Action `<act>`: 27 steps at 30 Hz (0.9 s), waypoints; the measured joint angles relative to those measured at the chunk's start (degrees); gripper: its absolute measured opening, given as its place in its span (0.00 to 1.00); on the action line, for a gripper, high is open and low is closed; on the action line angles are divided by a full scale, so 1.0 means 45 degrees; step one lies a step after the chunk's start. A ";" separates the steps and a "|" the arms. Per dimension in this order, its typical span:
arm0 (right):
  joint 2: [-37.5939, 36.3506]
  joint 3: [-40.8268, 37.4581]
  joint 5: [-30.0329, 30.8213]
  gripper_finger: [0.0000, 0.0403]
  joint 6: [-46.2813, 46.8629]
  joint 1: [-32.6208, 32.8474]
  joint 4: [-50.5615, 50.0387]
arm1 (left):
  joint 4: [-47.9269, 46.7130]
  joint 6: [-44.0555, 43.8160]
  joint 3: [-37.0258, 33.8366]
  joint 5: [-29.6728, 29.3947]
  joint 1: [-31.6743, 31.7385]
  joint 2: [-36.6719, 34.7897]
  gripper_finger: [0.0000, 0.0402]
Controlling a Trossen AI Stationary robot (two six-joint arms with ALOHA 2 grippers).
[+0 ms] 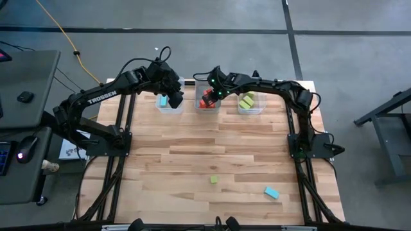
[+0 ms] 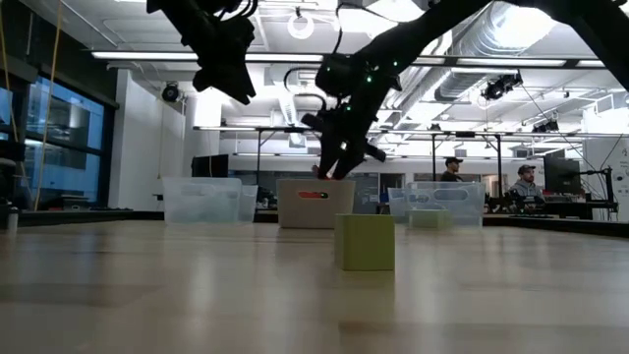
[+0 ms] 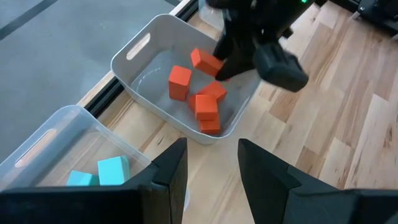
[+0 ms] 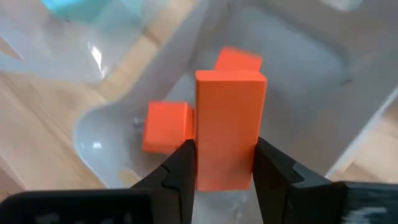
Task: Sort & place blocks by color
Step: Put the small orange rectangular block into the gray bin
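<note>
— Where do we have the right gripper (image 4: 224, 163)?

— Down over the middle bin (image 1: 207, 102) at the far edge of the table (image 1: 212, 151). Its fingers are clamped on a red-orange bar (image 4: 228, 127), one finger on each long side, and the bar stands upright between them above the bin floor.

— What else lies in that bin?

— More red-orange blocks (image 3: 202, 106); from the left wrist we count about five, loose on the bottom, some touching each other. The right gripper shows there too, dark and bulky, over the far corner of the bin.

— And our left gripper (image 3: 213, 163)?

— It hangs above the table near the left bin (image 1: 169, 102), beside the seam between that bin and the middle one. Its fingers stand apart with nothing between them.

— What is in the left bin?

— Light blue blocks (image 3: 102, 172), two that we can see, lying next to each other against the near wall.

— The right bin (image 1: 250, 102)?

— Lime green blocks (image 1: 246, 100), a small heap; we cannot count them from above.

— Anything still out on the table?

— Two. A lime green cube (image 1: 214, 179) sits near the front, about midway across, and a light blue bar (image 1: 271, 192) lies to its right, closer to the front edge, well apart from it. In the low view the green cube (image 2: 365, 242) stands upright in front of the middle bin, far short of it.

— Anyone behind the table?

— Two people (image 2: 528, 184) in the room beyond, off to the right.
</note>
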 joint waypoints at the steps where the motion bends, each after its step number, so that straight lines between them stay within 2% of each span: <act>1: 0.0155 0.0000 -0.0165 0.25 -0.0003 0.0003 -0.0038 | 0.0001 0.0000 0.0000 0.0001 0.0003 0.0000 0.29; 27: 0.0953 0.0204 -0.0610 0.25 0.0201 -0.0126 -0.0133 | -0.0002 -0.0034 0.0000 0.0002 0.0000 0.0005 0.29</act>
